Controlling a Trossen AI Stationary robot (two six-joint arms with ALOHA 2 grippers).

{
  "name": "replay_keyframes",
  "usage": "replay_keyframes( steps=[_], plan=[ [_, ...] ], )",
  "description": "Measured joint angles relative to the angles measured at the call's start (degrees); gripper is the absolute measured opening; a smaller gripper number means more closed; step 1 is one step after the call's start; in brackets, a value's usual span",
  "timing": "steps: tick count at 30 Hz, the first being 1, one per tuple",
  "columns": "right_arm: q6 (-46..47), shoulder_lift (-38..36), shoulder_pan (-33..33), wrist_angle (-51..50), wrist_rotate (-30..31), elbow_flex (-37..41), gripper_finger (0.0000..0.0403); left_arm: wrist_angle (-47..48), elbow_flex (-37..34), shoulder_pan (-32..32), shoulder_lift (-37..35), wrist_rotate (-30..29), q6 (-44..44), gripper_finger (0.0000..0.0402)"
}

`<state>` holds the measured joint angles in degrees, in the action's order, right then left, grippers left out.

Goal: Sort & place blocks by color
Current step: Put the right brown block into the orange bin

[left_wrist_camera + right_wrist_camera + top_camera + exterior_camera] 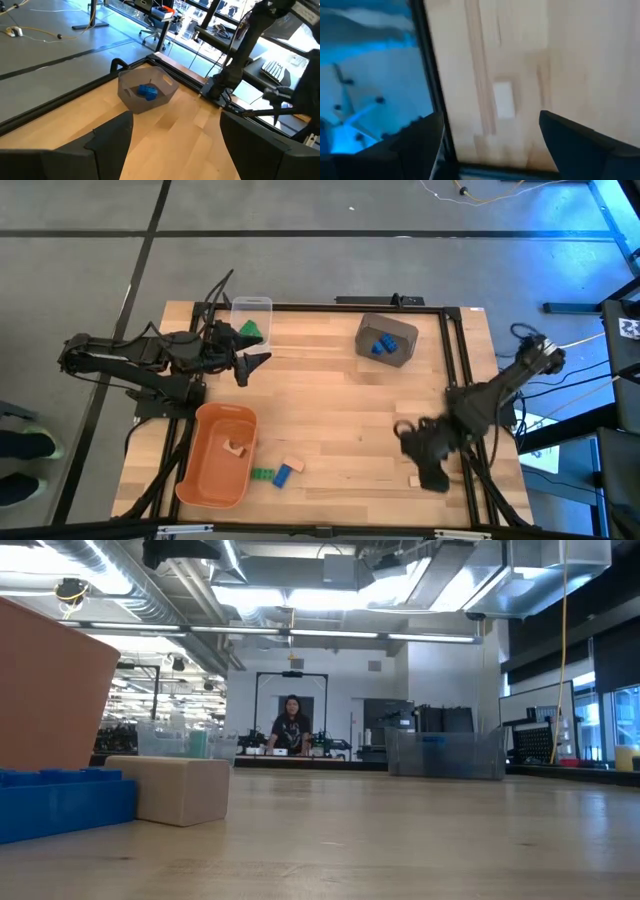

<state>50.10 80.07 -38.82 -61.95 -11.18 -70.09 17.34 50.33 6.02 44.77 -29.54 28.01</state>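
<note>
My right gripper (420, 468) hangs open over the table's near right part, its fingers pointing steeply down. A pale tan block (503, 100) lies flat on the wood below and between those fingers, untouched; in the high view this tan block (413, 481) sits by the right rail. A green block (262, 474), a blue block (283, 476) and another tan block (294, 465) lie beside the orange tub (200, 480). That tub holds one more tan block (236, 447). My left gripper (255, 368) waits open at the far left, holding nothing.
A dark grey bin (402, 332) with blue blocks (148, 91) stands at the far middle. A clear bin (262, 305) holding a green block (250, 330) stands at the far left. Black rails (455, 360) frame the table. A person (291, 726) is in the room far behind.
</note>
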Motion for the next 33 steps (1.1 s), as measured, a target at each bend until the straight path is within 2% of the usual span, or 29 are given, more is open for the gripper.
replay_keyframes(
  steps=[3,7,17,25,33],
  plan=[
    [4.7,3.7,-5.8,0.1,2.4,0.4,0.0330,0.0,0.0,0.0,0.0,0.0,0.0,0.0290],
    [6.7,8.6,-11.8,3.5,6.7,0.4,0.0330,0.0,0.0,0.0,0.0,0.0,0.0,0.0290],
    [9.5,18.2,-15.3,6.0,5.5,0.4,0.0329,-0.3,0.0,0.0,0.0,0.0,0.0,0.0290],
    [8.1,17.5,-15.9,4.7,8.1,0.5,0.0329,-0.3,0.0,0.0,0.0,0.0,0.1,0.0290],
    [11.4,14.2,-17.0,7.0,8.6,7.3,0.0330,-0.3,0.0,0.0,0.0,0.0,0.0,0.0290]
  ],
)
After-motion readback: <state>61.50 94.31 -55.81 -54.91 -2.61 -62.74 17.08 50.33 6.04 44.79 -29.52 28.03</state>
